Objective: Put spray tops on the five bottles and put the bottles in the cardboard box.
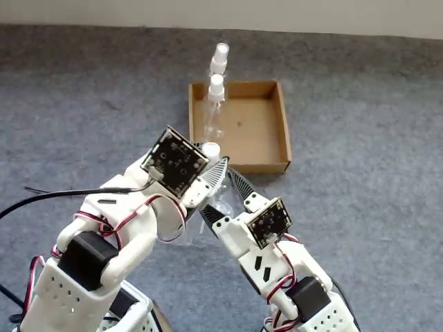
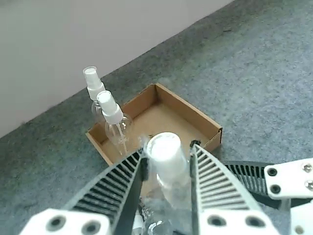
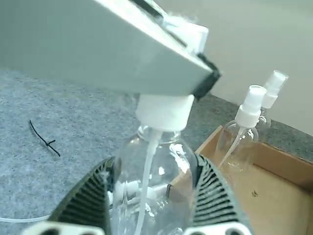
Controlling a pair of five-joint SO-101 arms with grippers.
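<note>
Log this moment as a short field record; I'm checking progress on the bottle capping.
left gripper: shut on spray top, holding it at the neck of the clear bottle
right gripper: shut on clear bottle, upright, on the near side of the box
spray top tube: inside the bottle; full seating cannot be told
cardboard box: open, with one capped bottle standing in its far left corner
second capped bottle: just behind that corner, apparently outside the box
</note>
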